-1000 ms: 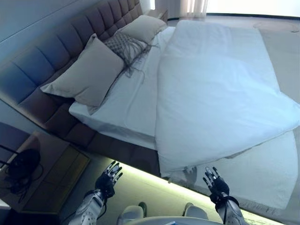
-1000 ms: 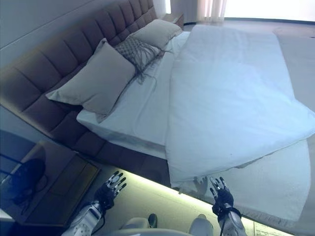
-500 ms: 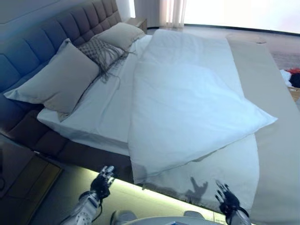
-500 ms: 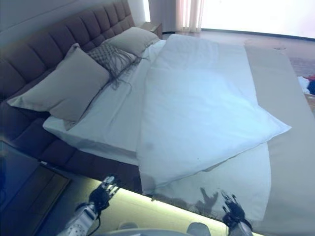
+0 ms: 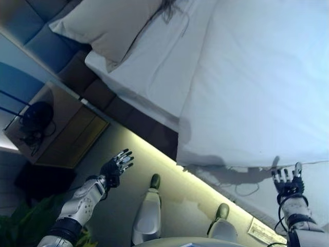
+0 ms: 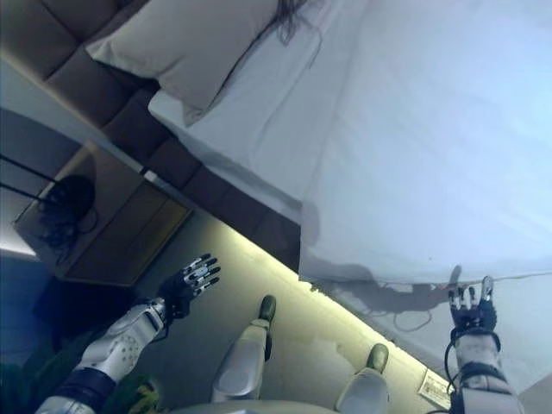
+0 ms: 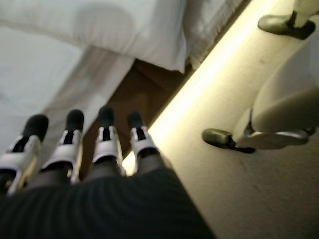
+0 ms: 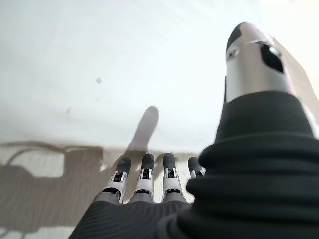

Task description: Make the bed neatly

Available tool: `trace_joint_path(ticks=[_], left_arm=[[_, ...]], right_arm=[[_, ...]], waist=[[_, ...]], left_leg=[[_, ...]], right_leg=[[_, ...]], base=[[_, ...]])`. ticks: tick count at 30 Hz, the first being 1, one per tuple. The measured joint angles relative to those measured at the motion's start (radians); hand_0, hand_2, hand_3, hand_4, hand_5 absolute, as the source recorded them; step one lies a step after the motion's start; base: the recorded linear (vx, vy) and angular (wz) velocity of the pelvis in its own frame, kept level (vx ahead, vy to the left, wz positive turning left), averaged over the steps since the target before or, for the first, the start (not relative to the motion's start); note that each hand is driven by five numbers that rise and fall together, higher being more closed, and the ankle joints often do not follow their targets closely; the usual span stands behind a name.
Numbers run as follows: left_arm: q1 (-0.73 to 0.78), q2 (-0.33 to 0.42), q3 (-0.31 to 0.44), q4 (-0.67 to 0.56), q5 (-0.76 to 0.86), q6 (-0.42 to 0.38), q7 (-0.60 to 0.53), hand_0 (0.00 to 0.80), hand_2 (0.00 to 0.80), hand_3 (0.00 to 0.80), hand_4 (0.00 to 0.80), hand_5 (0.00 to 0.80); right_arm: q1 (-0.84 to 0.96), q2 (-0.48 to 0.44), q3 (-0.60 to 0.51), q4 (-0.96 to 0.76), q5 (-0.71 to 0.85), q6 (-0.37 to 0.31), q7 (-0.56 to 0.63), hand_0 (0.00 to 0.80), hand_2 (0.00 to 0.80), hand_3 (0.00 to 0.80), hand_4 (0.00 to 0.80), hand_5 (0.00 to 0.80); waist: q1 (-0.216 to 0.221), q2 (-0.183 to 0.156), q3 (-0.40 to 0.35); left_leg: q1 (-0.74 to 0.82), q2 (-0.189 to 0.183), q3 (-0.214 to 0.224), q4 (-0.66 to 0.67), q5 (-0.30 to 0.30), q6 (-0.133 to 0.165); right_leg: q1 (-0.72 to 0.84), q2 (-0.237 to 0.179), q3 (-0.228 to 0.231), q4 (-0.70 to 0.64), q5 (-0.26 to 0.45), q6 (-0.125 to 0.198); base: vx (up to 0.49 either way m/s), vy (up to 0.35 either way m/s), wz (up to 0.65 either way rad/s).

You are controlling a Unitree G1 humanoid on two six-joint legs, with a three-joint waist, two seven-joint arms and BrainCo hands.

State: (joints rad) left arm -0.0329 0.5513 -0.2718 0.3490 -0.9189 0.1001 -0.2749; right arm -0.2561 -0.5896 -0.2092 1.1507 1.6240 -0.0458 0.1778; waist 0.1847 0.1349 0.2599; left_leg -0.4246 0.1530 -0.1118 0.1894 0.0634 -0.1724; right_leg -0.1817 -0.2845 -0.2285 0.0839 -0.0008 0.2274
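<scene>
i count one white duvet (image 5: 267, 82) spread over the bed with its near edge hanging over the side, one grey pillow (image 5: 110, 23) at the headboard end on the white sheet (image 5: 154, 67), and one wooden nightstand (image 5: 56, 128) beside the bed with a dark tangle of cord on it. there is no writing i can read. my left hand (image 5: 117, 167) hangs over the floor clear of the bed with fingers straight and spread, grasping nothing, while my right hand (image 5: 288, 181) is raised just below the duvet's hanging edge, fingers straight and released, also empty.
</scene>
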Motion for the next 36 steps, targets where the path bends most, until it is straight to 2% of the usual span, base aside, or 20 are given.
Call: trace_joint_path(ticks=[6, 11, 25, 31, 36], left_arm=[[-0.041, 0.027, -0.021, -0.017, 0.0, -0.002, 0.001, 0.0, 0.0, 0.0, 0.0, 0.0], [-0.088, 0.065, -0.02, -0.017, -0.002, -0.007, 0.006, 0.0, 0.0, 0.0, 0.0, 0.0], [-0.122, 0.083, -0.021, -0.016, -0.007, -0.017, 0.008, 0.0, 0.0, 0.0, 0.0, 0.0], [-0.169, 0.103, -0.022, -0.014, -0.007, -0.03, 0.004, 0.0, 0.0, 0.0, 0.0, 0.0], [-0.186, 0.11, -0.022, -0.02, -0.007, -0.045, 0.001, 0.0, 0.0, 0.0, 0.0, 0.0]], right_arm=[[-0.04, -0.032, -0.07, 0.044, 0.069, 0.011, -0.01, 0.0, 0.0, 0.0, 0.0, 0.0], [-0.06, -0.081, -0.11, 0.047, 0.131, 0.011, -0.012, 0.0, 0.0, 0.0, 0.0, 0.0], [-0.087, -0.059, -0.111, 0.077, 0.197, 0.013, -0.006, 0.0, 0.0, 0.0, 0.0, 0.0], [-0.185, -0.1, -0.115, 0.124, 0.254, 0.029, -0.015, 0.0, 0.0, 0.0, 0.0, 0.0], [-0.256, -0.166, -0.114, 0.144, 0.256, 0.03, -0.013, 0.0, 0.0, 0.0, 0.0, 0.0]], waist=[[0.0, -0.041, 0.059], [-0.001, -0.046, 0.082], [-0.001, -0.051, 0.089], [0.0, -0.044, 0.1], [0.001, -0.016, 0.137]], left_leg=[[-0.035, -0.012, -0.004, 0.004, 0.0, 0.001], [-0.073, -0.017, -0.014, 0.012, -0.002, 0.002], [-0.139, -0.027, -0.031, 0.037, -0.001, 0.007], [-0.2, -0.063, -0.032, 0.051, 0.009, 0.021], [-0.224, -0.1, -0.032, 0.059, 0.019, 0.036]], right_leg=[[0.004, 0.001, -0.017, -0.066, 0.031, 0.007], [-0.022, 0.0, -0.023, -0.071, 0.037, 0.005], [-0.09, -0.003, -0.02, -0.04, 0.036, 0.004], [-0.171, -0.035, -0.007, 0.017, 0.029, 0.017], [-0.226, -0.078, 0.006, 0.099, 0.0, 0.025]], base=[[-0.007, -0.086, 0.05], [0.009, -0.023, 0.04], [0.019, -0.059, 0.0], [-0.01, -0.012, 0.04], [0.011, 0.012, 0.1]])
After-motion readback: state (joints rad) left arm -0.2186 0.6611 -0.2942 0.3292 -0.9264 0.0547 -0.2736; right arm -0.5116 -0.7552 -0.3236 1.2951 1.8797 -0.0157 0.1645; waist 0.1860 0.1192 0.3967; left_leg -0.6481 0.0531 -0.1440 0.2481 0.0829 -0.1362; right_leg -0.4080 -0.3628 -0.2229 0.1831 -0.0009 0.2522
